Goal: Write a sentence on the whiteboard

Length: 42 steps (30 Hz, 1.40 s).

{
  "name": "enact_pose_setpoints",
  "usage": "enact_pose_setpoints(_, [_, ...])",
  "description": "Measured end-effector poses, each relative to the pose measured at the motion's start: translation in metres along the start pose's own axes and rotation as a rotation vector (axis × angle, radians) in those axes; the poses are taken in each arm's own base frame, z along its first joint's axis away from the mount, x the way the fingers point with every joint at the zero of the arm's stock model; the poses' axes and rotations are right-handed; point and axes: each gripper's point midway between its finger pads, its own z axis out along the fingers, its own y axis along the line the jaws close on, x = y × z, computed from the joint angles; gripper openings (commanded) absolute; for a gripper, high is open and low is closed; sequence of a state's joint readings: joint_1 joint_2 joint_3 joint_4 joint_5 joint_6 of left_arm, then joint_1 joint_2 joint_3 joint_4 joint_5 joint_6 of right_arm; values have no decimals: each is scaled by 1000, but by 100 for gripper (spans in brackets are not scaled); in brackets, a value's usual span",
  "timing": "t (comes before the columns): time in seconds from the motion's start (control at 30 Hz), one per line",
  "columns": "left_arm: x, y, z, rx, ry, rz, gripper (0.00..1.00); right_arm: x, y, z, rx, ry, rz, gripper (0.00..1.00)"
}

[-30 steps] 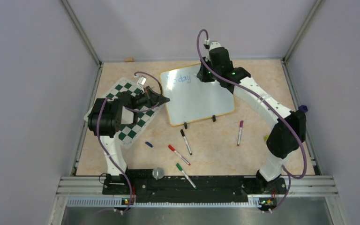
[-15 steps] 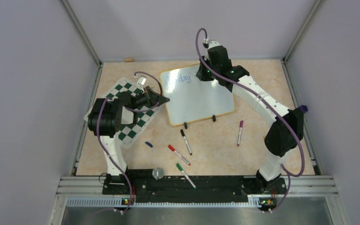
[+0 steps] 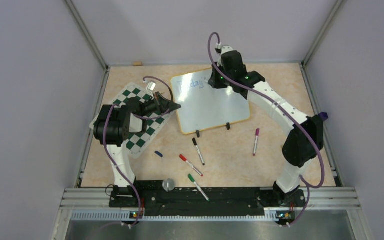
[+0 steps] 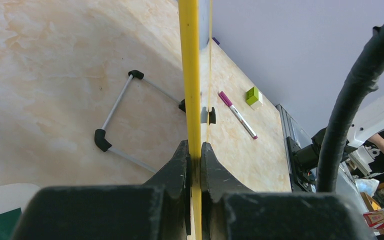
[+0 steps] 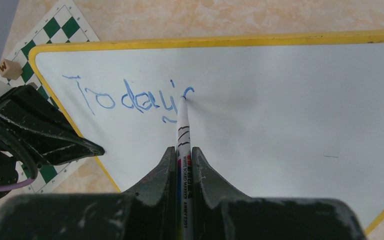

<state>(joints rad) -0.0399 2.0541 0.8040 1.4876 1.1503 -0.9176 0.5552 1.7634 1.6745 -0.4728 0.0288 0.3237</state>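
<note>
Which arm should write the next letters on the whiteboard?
Right. The right gripper is shut on the marker, whose tip touches the whiteboard at the end of the sentence, so far "Today'" and part of the next letter. The left gripper is shut on the board's yellow rim, holding it.

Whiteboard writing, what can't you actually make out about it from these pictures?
Top view: the lettering on the whiteboard is partly washed out by glare, and the right arm covers its end.
Right wrist view: the marker in the right gripper hides the stroke at its tip; the gripper's body hides the board below.
Left wrist view: the left gripper clamps the yellow rim, seen edge-on; no writing shows.
</note>
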Motion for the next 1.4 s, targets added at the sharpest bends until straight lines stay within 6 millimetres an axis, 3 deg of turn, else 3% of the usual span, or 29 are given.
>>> enact_pose_setpoints(0.9, [0,1,0,-5,-3,-5,0,9,-13,-4,65,20,-2,0])
enact_pose_setpoints(1.4, [0,1,0,-3,0,-3,0,18,-7,-5,22,48,0,0])
